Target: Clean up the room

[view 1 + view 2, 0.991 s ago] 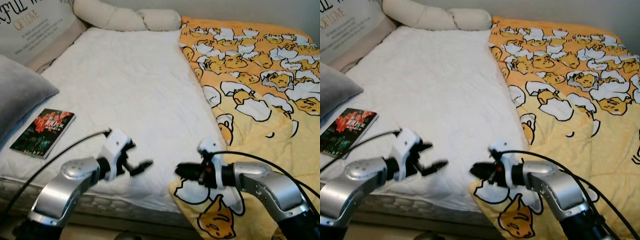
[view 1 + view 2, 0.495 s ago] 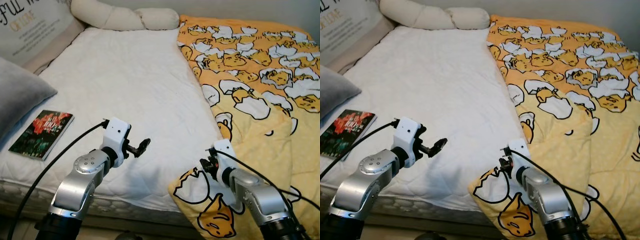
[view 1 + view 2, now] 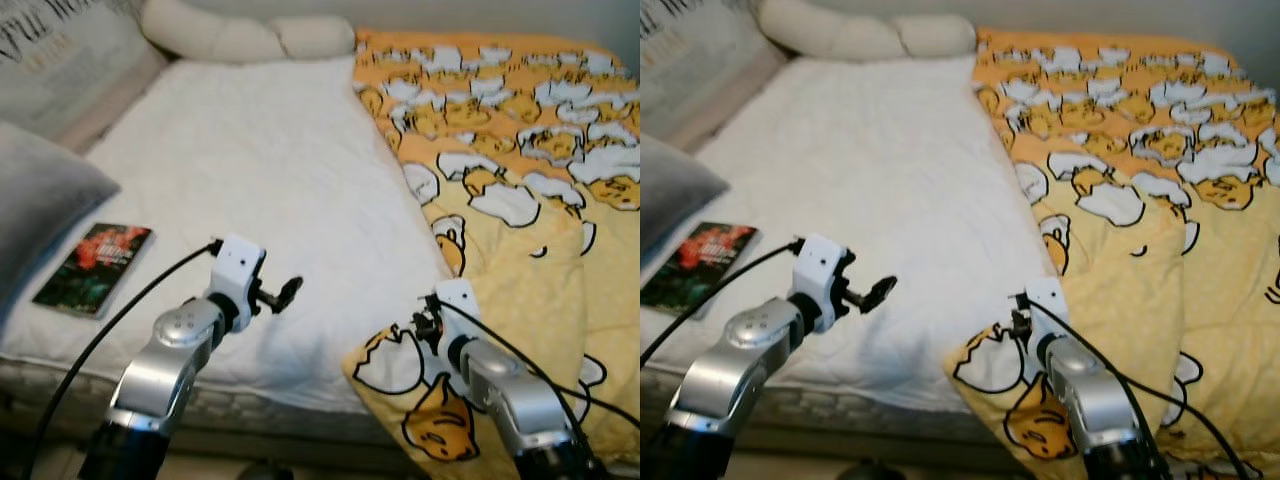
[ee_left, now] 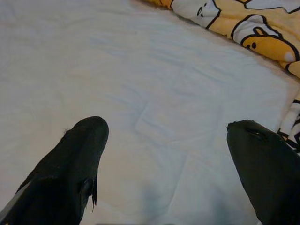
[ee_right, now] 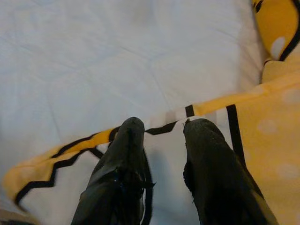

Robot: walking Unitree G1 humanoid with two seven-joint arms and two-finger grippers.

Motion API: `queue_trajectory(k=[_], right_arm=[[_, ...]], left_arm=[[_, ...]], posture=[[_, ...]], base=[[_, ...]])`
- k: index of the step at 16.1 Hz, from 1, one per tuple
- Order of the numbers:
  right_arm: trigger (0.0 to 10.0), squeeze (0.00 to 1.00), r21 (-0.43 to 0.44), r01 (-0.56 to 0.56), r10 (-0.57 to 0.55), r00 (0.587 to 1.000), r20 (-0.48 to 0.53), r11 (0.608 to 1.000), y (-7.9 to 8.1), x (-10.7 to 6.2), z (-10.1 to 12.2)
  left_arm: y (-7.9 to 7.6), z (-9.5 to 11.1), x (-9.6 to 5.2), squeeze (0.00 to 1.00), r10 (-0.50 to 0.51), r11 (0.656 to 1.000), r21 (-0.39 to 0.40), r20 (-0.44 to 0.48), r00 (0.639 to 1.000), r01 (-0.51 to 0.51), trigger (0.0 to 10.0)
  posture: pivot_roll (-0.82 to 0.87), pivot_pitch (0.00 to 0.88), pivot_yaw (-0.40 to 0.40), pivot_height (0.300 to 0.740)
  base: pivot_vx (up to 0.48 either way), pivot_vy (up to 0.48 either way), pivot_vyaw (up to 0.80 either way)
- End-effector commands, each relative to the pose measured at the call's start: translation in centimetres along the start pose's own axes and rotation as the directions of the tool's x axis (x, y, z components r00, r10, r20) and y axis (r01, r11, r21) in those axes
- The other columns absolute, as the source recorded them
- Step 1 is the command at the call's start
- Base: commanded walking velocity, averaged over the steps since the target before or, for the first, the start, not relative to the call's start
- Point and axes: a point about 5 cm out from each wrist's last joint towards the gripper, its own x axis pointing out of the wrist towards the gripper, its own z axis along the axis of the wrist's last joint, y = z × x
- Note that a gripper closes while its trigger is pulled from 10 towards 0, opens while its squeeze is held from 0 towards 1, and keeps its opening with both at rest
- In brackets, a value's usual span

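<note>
Yellow blanket (image 3: 520,250) edge lies under right gripper (image 5: 161,129), jaws narrowly parted; left gripper (image 4: 166,133) jaws spread.

One book (image 3: 92,269), one blanket (image 3: 510,170), three pillows (image 3: 45,205).

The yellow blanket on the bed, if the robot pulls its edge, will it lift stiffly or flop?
The yellow blanket looks soft and wrinkled, so it would probably flop and drape. It spreads wide, so it likely drags rather than lifts. The right gripper sits at its edge.
</note>
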Motion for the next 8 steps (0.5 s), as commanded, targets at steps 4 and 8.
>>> queue_trajectory(k=[4,8], right_arm=[[10.0,0.00,-0.023,0.038,-0.038,0.999,0.021,0.999,-0.2,-0.4,-0.2],[10.0,1.00,0.049,-0.028,0.028,1.000,0.015,0.998,0.2,-0.7,-0.2]], left_arm=[[0.4,0.1,-0.3,0.00,0.037,0.999,0.004,0.015,0.999,-0.037,10.0],[0.4,-0.4,-1.0,0.00,-0.011,1.000,0.017,-0.010,1.000,0.012,10.0]], posture=[[-0.05,0.000,0.077,0.740],[-0.03,0.000,0.069,0.740]], base=[[0.000,0.000,0.00],[0.000,0.000,0.00]])
